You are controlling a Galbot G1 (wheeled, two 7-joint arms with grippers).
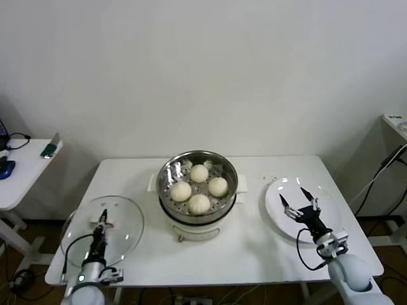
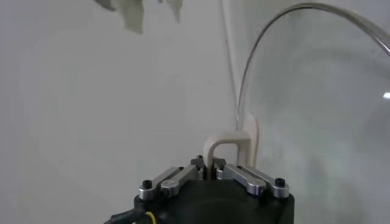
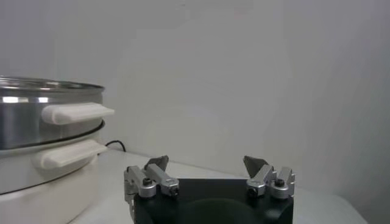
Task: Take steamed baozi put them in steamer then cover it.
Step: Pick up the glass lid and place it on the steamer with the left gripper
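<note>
Several cream-white baozi (image 1: 200, 187) lie in the shiny steel steamer (image 1: 166, 173) on its white pot base at the table's middle. The steamer also shows in the right wrist view (image 3: 42, 119). The clear glass cover (image 1: 121, 241) is held up over the table's front left. My left gripper (image 1: 102, 222) is shut on the cover's cream-white bar handle (image 2: 226, 148); the glass rim (image 2: 268, 36) curves beyond it. My right gripper (image 1: 299, 199) is open and empty, over the flat white plate (image 1: 283, 219) at the right.
A side table (image 1: 19, 171) with small items stands at the far left. Another table edge (image 1: 394, 121) is at the far right. A cable (image 1: 372, 184) hangs off the right side. The pot's handles (image 3: 76, 112) jut toward my right gripper.
</note>
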